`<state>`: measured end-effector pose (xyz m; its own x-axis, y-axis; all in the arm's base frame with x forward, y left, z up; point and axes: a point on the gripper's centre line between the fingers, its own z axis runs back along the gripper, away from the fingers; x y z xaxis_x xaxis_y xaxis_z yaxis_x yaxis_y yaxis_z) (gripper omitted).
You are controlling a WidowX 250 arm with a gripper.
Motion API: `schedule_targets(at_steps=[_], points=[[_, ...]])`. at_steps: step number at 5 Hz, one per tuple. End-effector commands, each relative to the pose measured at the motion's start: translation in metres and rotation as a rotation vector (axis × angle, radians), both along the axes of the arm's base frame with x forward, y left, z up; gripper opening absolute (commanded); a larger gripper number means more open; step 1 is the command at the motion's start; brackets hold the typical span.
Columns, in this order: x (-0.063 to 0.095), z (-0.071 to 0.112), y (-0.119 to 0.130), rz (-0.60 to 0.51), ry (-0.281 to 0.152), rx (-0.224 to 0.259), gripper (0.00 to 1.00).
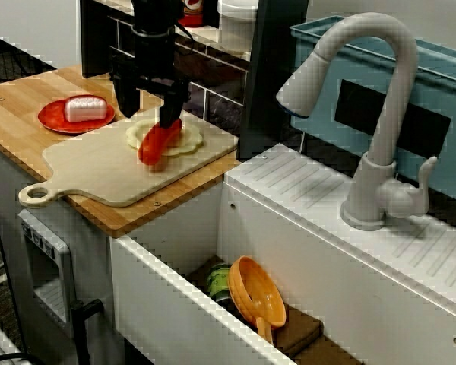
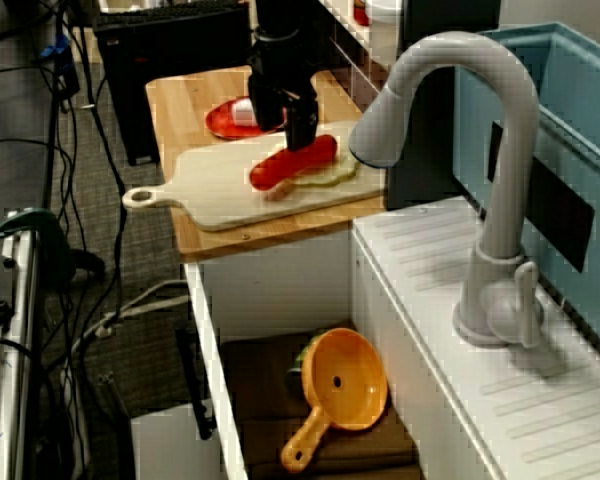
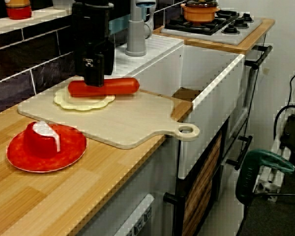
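hand [image 1: 150, 122] at red sausage [image 1: 156, 146], grasp not clear | sausage over cream disc [image 1: 191, 140] | cutting board [image 1: 99, 169] beneath

My arm [image 3: 91, 29] was cut off by the top edge in all three views. From the counter's end, my gripper [image 3: 94, 78] covered part of the sausage [image 3: 120, 86], so I could not tell whether my jaws were clamped on it. The sausage hid part of the disc [image 3: 83, 102], and in the sink [image 1: 163, 304] the strainer [image 1: 262, 293] hid most of a green thing [image 1: 219, 283].
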<state>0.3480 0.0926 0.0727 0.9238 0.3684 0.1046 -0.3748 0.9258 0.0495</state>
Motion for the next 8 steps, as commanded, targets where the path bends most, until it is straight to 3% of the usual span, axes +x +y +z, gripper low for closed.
schedule_targets(at_steps=[1, 3, 4, 6, 8], points=[[-0.007, 0.011, -0.006, 0.019, -0.048, 0.013, 1.0], [0.002, 0.0, -0.002, 0.061, -0.028, 0.015, 1.0], [0.008, -0.001, 0.004, 0.067, -0.019, 0.005, 0.0], [0.013, 0.004, 0.017, 0.087, -0.009, -0.012, 0.0], [0.016, 0.021, 0.033, 0.089, -0.003, -0.038, 0.0]])
